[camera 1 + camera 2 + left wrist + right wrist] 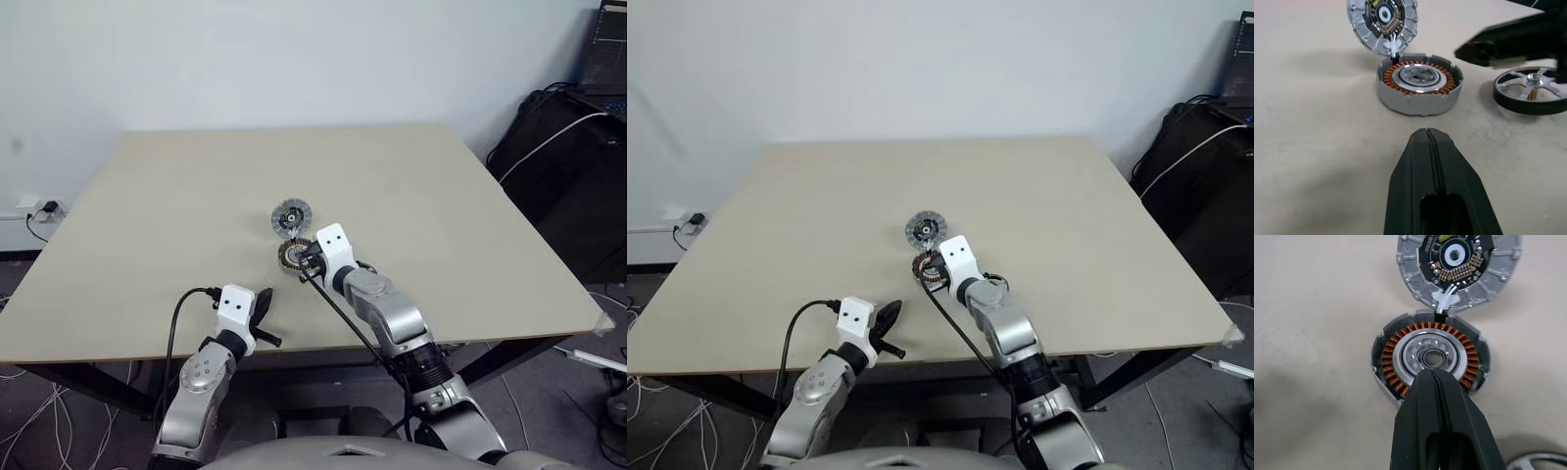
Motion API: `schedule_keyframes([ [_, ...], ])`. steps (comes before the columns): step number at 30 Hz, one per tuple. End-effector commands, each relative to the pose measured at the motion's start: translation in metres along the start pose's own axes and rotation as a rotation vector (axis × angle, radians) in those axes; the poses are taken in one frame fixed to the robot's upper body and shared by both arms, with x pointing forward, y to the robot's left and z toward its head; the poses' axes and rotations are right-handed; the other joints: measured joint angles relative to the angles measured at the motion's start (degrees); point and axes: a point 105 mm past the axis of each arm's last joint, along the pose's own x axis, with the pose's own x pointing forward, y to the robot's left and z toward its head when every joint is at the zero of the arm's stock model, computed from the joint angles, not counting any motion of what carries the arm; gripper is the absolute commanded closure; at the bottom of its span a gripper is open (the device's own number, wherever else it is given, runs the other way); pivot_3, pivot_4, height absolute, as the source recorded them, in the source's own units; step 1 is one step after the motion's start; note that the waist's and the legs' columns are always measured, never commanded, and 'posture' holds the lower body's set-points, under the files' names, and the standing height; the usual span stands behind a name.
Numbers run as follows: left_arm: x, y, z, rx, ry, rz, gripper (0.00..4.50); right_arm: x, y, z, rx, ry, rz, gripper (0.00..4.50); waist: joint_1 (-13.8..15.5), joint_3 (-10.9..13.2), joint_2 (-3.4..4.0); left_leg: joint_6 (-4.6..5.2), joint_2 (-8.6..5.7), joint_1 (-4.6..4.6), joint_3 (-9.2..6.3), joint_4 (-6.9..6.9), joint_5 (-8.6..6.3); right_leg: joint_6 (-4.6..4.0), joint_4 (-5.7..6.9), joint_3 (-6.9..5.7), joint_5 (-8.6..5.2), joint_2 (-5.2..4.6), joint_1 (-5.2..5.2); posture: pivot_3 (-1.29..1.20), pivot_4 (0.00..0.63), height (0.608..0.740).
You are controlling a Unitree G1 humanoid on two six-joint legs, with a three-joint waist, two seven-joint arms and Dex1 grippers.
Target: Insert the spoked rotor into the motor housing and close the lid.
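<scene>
The rotor lies flat on the table, a dark rim with shiny spokes running to a hub, not yet in the housing. Seen from the left wrist, it sits just beside the housing, apart from it, with the right gripper's dark fingers above it. Nothing holds it.

The housing sits near the middle of the table, a low grey cup with a ring of copper windings around a silvery centre, open at the top. The lid stands tilted at 12 o'clock from the housing, its inner face up: a dark round board inside a ribbed grey rim. White wires run from the lid's edge into the housing's rim, so the two touch at that joint.

The right gripper has its fingers pressed together with nothing between them. Its tip hangs over the 6 o'clock side of the windings, reaching to the edge of the silvery centre; whether it touches the metal I cannot tell.

The left gripper is likewise closed and empty, the seam between its fingers a thin line. From the head views it sits near the front edge of the table, at about 7 o'clock from the housing and well apart from it, pointing toward it.
</scene>
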Motion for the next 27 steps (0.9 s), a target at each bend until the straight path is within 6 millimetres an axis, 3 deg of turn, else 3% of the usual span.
schedule_keyframes([
  [1,0.000,0.000,0.018,0.034,-0.072,0.003,4.50,0.008,0.001,0.013,-0.029,-0.012,-0.008,4.48,-0.1,0.0,0.04,0.00,0.00,0.00,0.00,-0.01,0.00,0.00,0.00,0.01,0.00,0.00,-0.01,0.00,0.000,0.740],
  [15,-0.001,0.005,0.017,0.016,-0.075,0.024,4.50,0.028,-0.010,0.012,-0.054,0.023,-0.051,4.48,-1.5,-0.1,0.22,-0.03,-0.01,0.00,0.00,-0.09,0.01,-0.04,0.02,0.03,0.01,0.01,-0.08,0.00,0.000,0.740],
  [27,0.000,0.005,0.015,0.000,-0.067,0.022,4.50,0.036,-0.001,0.017,-0.082,0.017,-0.028,4.48,-1.8,-0.1,0.25,-0.03,-0.01,0.00,0.00,-0.11,0.02,-0.05,0.04,0.04,0.00,0.01,-0.10,0.00,0.000,0.740],
])
